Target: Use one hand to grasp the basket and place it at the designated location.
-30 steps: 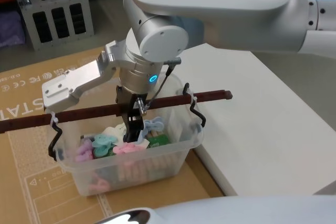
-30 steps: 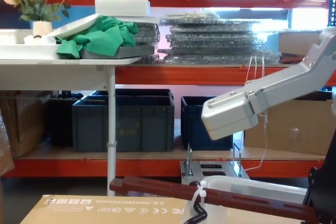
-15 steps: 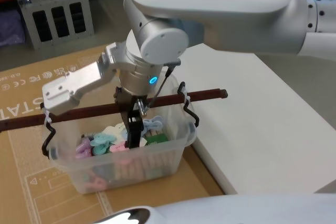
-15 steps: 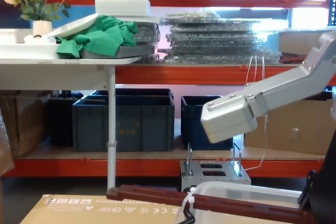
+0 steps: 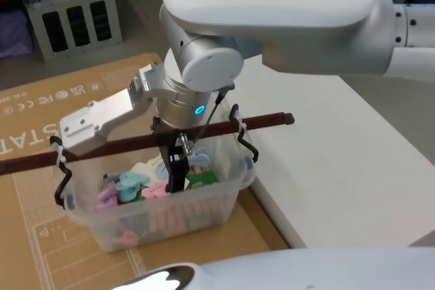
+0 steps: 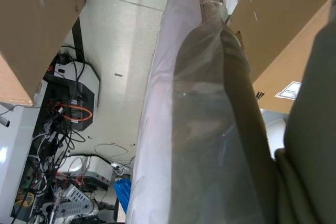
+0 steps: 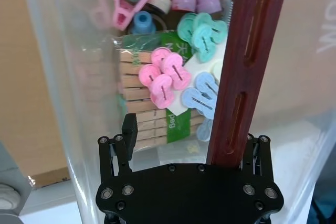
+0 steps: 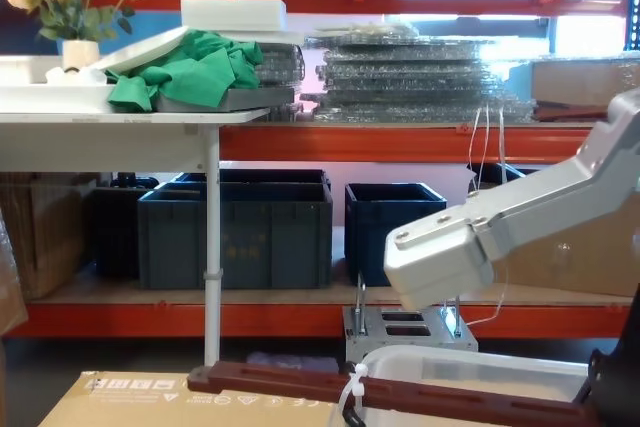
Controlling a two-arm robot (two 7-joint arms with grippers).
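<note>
The basket (image 5: 204, 202) is white translucent plastic and holds several coloured clips and wooden pegs. It rests on a flat cardboard box (image 5: 27, 236). Its long dark red-brown handle (image 5: 109, 146) runs across the top, with a white tie (image 5: 58, 153) at the left hook. My right gripper (image 5: 178, 168) reaches down into the middle and is open around the handle. In the right wrist view the handle (image 7: 247, 51) passes between the black fingers of the right gripper (image 7: 191, 137), above the clips. In the chest view the basket rim (image 8: 470, 362) and handle (image 8: 280, 380) sit low.
A white table (image 5: 340, 161) lies directly right of the basket. A grey metal box (image 5: 64, 11) with loop handles stands on the floor behind. Dark blue crates (image 8: 235, 232) fill the low shelf. The left wrist view looks past a plastic-wrapped roll (image 6: 199, 129) to the floor.
My right gripper has carried the basket a little to the left and lower over the cardboard. The handle sits lower in the chest view.
</note>
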